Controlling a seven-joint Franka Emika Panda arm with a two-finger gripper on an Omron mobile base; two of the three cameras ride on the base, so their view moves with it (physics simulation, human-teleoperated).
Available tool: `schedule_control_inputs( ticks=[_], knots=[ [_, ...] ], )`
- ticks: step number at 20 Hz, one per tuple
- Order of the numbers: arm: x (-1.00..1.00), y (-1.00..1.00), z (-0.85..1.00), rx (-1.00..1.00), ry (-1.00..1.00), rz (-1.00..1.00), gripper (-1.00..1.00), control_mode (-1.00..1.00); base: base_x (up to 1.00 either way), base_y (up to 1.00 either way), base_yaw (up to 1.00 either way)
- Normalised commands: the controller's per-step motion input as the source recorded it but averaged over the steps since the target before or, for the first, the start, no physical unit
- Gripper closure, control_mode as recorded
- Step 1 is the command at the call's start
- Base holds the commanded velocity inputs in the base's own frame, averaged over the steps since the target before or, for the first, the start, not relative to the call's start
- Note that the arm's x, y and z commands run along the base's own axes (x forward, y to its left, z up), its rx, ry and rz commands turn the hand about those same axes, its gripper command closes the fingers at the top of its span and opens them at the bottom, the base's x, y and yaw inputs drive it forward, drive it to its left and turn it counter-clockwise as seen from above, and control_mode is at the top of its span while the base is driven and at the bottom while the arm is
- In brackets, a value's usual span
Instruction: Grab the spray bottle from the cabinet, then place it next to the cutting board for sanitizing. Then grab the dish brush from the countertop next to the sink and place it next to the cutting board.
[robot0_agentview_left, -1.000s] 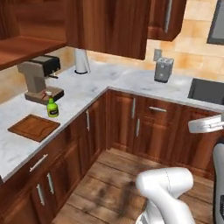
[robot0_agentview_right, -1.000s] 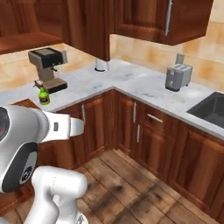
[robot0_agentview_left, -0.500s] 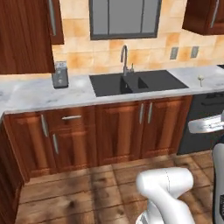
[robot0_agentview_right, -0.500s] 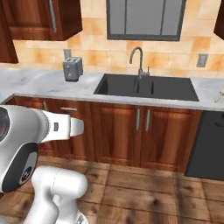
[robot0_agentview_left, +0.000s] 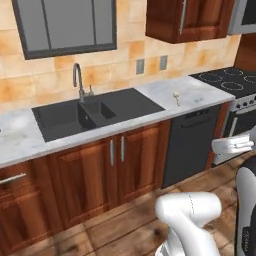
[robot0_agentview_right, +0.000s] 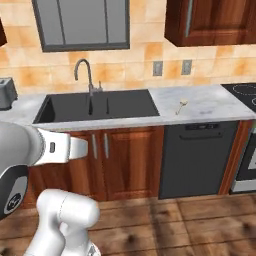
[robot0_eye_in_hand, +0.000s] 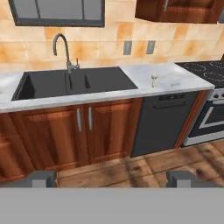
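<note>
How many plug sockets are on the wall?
2. Both sit side by side on the tiled wall above the countertop, right of the sink: one socket and another socket. More may be out of view.

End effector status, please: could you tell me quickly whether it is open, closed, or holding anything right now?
End effector: open, fingertips spread wide apart, holding nothing.

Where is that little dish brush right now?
The dish brush lies on the countertop, right of the sink, above the dishwasher.
</note>
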Motion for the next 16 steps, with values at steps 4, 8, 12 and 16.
schedule_control_inputs(
  ticks=[4, 8, 12, 16],
  knots=[
    [0.00, 0.00, 0.00, 0.00, 0.00, 0.00, -1.00, 1.00, 1.00, -1.00, -0.27],
    [0.00, 0.00, 0.00, 0.00, 0.00, 0.00, -1.00, 1.00, 1.00, -0.88, -0.25],
    [0.00, 0.00, 0.00, 0.00, 0.00, 0.00, -1.00, 1.00, 1.00, -0.06, -0.06],
    [0.00, 0.00, 0.00, 0.00, 0.00, 0.00, -1.00, 1.00, 1.00, 0.00, 0.00]
  ],
)
